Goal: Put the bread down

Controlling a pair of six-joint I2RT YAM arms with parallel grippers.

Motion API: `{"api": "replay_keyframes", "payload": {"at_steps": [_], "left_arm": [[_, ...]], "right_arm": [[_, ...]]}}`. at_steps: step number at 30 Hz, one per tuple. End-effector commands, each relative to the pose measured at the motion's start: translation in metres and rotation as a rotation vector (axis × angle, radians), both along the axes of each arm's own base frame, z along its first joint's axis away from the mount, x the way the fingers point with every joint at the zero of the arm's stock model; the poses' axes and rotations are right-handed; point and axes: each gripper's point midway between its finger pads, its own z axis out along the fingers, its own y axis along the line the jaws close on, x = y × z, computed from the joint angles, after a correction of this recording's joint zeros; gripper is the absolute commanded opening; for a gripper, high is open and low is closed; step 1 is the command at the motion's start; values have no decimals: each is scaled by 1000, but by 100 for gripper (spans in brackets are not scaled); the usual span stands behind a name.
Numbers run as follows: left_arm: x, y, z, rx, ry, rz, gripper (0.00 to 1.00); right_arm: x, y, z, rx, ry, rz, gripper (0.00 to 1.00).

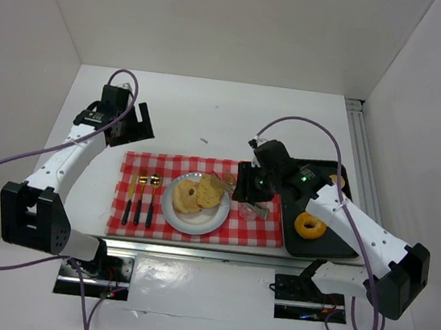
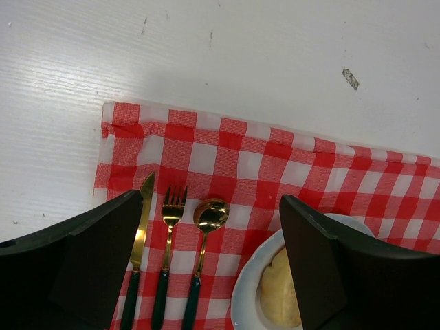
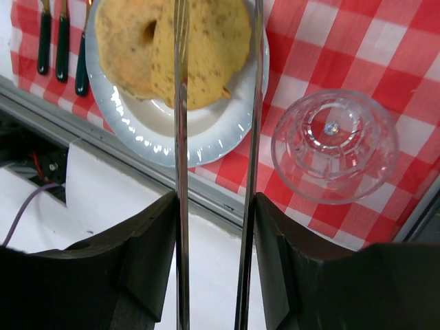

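Note:
Two pieces of bread lie on the white plate: a ring-shaped piece and a flat slice leaning over it. In the right wrist view the slice and the ring piece cover only part of the plate. My right gripper is holding metal tongs. The tongs' two arms stand apart and reach over the slice with nothing pinched between them. My left gripper hangs open above the cloth's left part, holding nothing.
A red checked cloth carries a gold knife, fork and spoon left of the plate and an upturned clear glass to its right. A black tray with a donut sits at the right.

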Motion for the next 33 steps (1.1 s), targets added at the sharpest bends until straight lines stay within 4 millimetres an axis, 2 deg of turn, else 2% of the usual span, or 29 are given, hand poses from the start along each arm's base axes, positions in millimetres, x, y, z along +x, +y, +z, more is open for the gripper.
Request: {"api": "replay_keyframes", "payload": {"at_steps": [1,5,8,12,17,18,20,21,22,23,25,26,28,29,33], "left_arm": [[9,0,16,-2,-45,6,94],[9,0,16,-2,-45,6,94],[9,-2,16,-9,-44,0,94],[9,-2,16,-9,-44,0,94],[9,-6,13,-21,-34,-25,95],[9,-6,13,-15,-34,-31,95],[9,-6,13,-15,-34,-31,95],[9,-6,13,-15,-34,-31,95],[9,-4,13,-6,-35,-23,95],[9,-4,13,-6,-35,-23,95],[6,-2,14,1,-34,-17,95],[6,-2,14,1,-34,-17,95],[6,-2,14,1,-34,-17,95],[6,-3,15,-6,-34,-23,95],[7,-4,24,-7,-53,-23,95]], "right_arm": [[16,-3,33,-4,-102,-38,54],[23,-10,43,-35,-139,-67,54],[36,-18,55,-59,-203,-123,54],[77,-41,62,-110,-293,-300,54],[149,-63,58,-132,-399,-493,54],[170,-64,50,-150,-437,-526,54],[193,-68,38,-192,-471,-548,54],[212,-68,23,-232,-470,-568,54],[226,-63,20,-227,-499,-576,54],[245,-61,3,-276,-495,-569,54],[270,-59,-12,-309,-510,-582,54],[284,-54,-29,-340,-495,-584,54],[304,-51,-40,-335,-515,-593,54],[313,-51,-55,-349,-511,-593,56],[344,-54,-77,-330,-481,-596,81]]}}
